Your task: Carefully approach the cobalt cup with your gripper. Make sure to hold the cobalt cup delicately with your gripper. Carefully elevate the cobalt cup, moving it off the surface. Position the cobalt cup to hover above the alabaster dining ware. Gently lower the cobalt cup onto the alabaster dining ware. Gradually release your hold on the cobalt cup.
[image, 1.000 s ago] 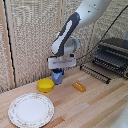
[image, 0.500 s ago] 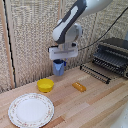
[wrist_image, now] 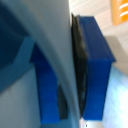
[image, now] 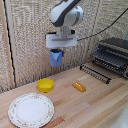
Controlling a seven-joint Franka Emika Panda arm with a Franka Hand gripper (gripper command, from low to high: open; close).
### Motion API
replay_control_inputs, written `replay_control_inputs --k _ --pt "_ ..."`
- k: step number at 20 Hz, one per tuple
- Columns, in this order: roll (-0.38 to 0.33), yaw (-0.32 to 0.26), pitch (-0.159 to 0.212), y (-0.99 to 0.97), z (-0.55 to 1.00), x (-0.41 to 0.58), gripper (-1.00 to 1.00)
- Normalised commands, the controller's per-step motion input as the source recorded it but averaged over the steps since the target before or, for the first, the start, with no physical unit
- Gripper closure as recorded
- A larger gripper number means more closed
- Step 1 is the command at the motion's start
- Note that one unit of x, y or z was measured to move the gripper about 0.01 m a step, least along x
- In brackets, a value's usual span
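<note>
The blue cup (image: 56, 58) hangs in my gripper (image: 58, 52), well above the wooden table. My gripper is shut on the cup's rim, and the cup is slightly tilted. The white plate (image: 31, 110) with its speckled band lies on the table at the exterior view's lower left, below and left of the cup. In the wrist view the cup's pale blue wall (wrist_image: 45, 45) fills the picture, pinched between my dark blue fingertips (wrist_image: 95, 65).
A squat yellow bowl (image: 45, 85) sits on the table below the cup, just beyond the plate. A small orange block (image: 79, 87) lies to the exterior view's right of it. A black toaster oven (image: 113, 56) with its tray out stands at the right.
My gripper has lifted the blue cup from just above the table to well above it and shifted it slightly toward the exterior view's left.
</note>
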Motion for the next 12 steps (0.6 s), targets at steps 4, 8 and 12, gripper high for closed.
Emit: replay_control_inputs --k 4,8,12 --pt "0.031 0.0 0.011 0.88 0.49 -0.088 1.0" --pt "0.0 0.002 0.033 0.89 0.23 -0.256 1.0" --pt "0.0 0.028 0.075 0.79 0.02 -0.402 1.0"
